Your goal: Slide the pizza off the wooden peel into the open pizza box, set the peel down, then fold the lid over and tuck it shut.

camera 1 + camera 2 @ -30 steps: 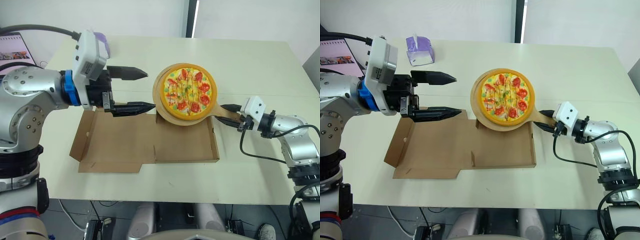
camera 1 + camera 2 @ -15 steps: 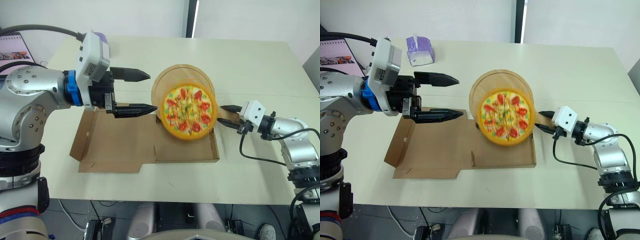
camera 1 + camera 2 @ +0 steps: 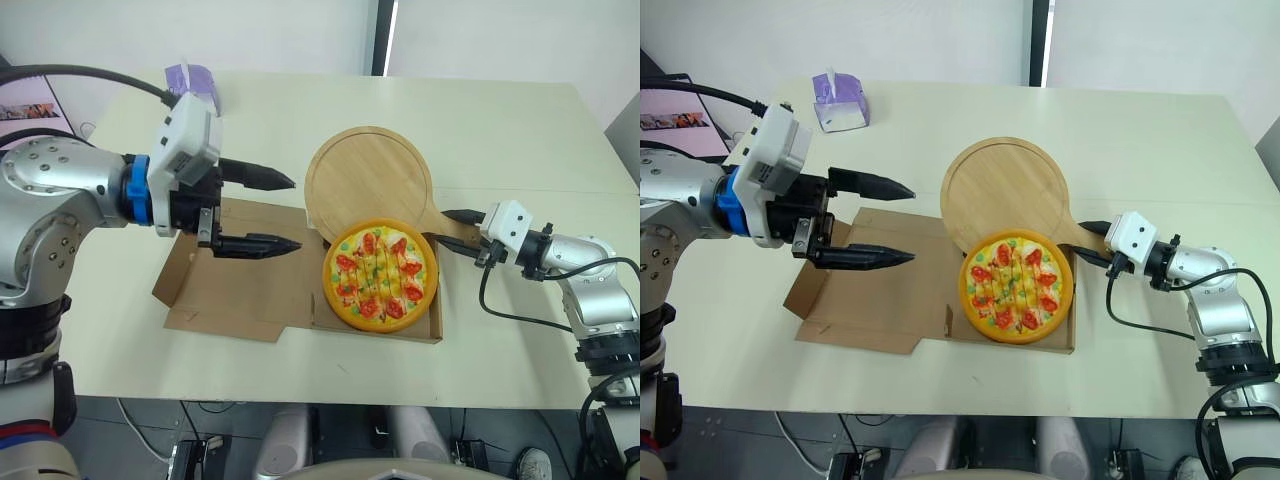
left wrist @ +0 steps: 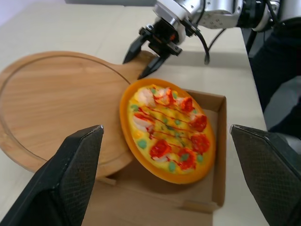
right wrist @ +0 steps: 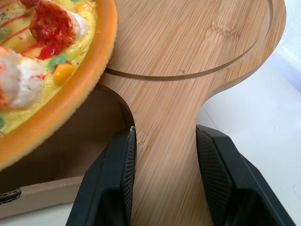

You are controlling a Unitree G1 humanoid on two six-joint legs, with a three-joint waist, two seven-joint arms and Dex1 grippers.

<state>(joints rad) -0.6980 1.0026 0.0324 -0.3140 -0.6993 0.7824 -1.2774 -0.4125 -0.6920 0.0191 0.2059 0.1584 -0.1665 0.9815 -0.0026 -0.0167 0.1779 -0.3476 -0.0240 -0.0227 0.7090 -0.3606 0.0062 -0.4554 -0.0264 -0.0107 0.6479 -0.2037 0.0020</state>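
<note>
R claw (image 3: 443, 227) pinches the handle of 1 peel (image 3: 368, 183). Peel's long axis runs from that claw, round blade pointing away toward L claw (image 3: 295, 213), which hangs spread above 1 open pizza box (image 3: 240, 290). 1 pizza (image 3: 381, 274) sits in the box tray near R claw, edge overlapping the blade.

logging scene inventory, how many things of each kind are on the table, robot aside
pizza: 1
wooden peel: 1
pizza box: 1
purple box: 1
total: 4
</note>
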